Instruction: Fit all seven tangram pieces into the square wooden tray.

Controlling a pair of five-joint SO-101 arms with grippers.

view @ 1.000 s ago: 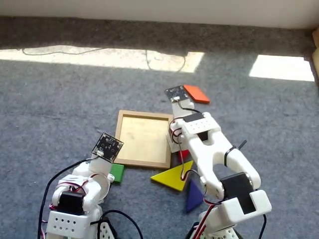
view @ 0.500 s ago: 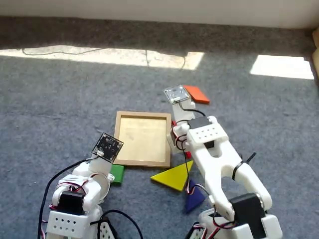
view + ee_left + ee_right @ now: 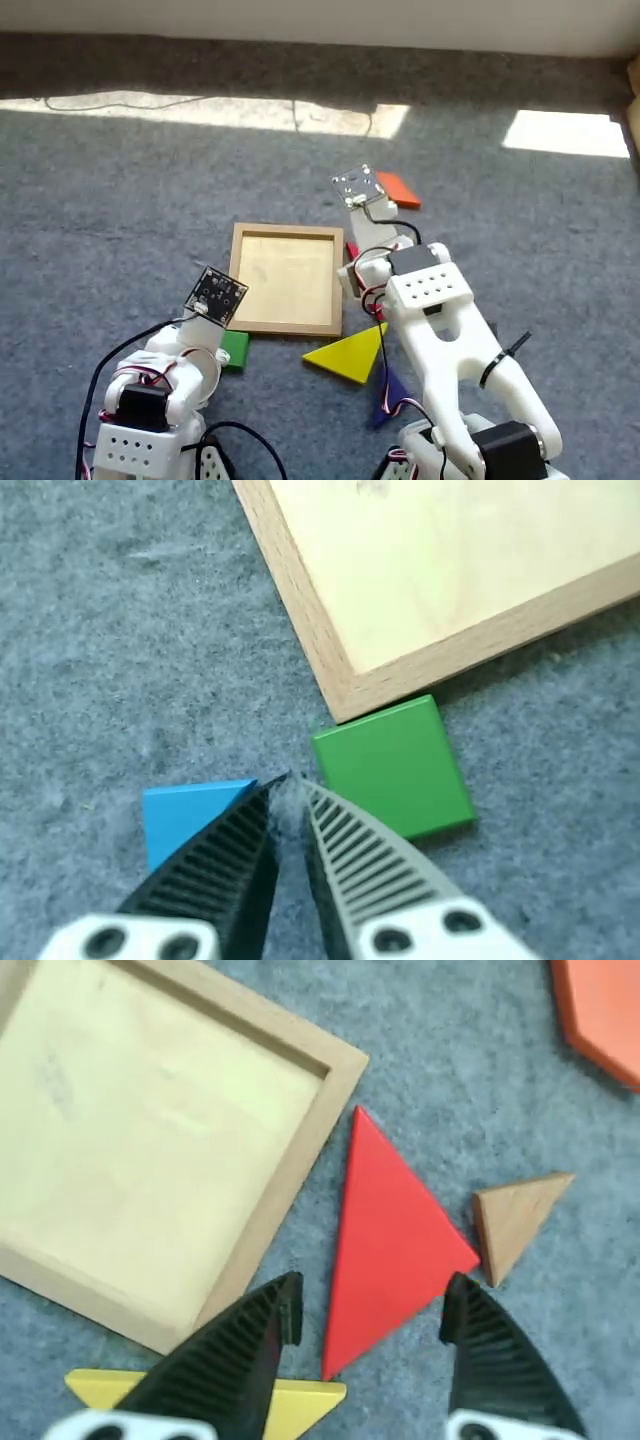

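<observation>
Seen from above, my right arm (image 3: 440, 320) reaches along one side of the square wooden tray (image 3: 286, 230), whose floor is bare wood. The orange piece (image 3: 398, 188) lies out beyond that arm's wrist. My left arm (image 3: 165, 385) sits folded at the tray's near corner, next to the green square (image 3: 236, 348). The yellow triangle (image 3: 350, 353) and dark blue triangle (image 3: 390, 396) lie back toward my right arm's base. At my left wrist, my left gripper (image 3: 290, 783) points down at the carpet with its fingers drawn together on nothing. The green square is just beside one tip, and a light blue triangle (image 3: 185, 810) is partly behind the other. At my right wrist, my right gripper (image 3: 372, 1305) hangs spread wide, straddling the red triangle (image 3: 385, 1230) that lies alongside the tray's rim. A small wooden triangle (image 3: 515, 1218) sits just past my outer finger.
</observation>
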